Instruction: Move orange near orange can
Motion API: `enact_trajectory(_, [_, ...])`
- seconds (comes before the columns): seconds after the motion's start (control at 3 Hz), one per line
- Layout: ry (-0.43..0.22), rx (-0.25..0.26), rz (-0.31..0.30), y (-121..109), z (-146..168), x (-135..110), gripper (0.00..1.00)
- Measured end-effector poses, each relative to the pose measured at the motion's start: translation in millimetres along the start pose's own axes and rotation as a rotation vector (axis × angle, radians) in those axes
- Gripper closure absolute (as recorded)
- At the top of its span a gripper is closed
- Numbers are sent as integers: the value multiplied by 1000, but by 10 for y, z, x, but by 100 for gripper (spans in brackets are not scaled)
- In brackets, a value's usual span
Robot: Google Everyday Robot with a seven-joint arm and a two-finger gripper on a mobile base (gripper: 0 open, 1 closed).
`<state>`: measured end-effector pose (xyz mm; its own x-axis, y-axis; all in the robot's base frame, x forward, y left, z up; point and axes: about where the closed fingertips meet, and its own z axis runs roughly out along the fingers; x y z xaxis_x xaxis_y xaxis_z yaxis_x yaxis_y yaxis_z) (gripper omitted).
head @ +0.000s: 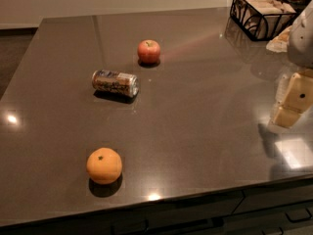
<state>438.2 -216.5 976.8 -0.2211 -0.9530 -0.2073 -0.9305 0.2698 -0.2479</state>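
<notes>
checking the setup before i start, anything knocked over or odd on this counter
The orange can lies on its side instead of standing, between the apple and the orange, touching neither; no spill shows around it. Both fruits look whole. The gripper is at the right edge of the counter, clear of all three.

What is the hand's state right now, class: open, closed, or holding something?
Hand: over the right side of the table, far from the orange; open or closed cannot be told.

orange (104, 165): front-left, stem-up | orange can (115, 82): lying sideways, centre-left | gripper (292, 105): right edge
</notes>
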Motion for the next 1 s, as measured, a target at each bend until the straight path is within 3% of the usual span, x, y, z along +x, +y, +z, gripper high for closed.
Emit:
enact_trajectory(0.67, [-28, -22, 2, 2, 59, -83, 0])
enact_trajectory(1.0, [-78, -57, -26, 83, 220, -295, 0])
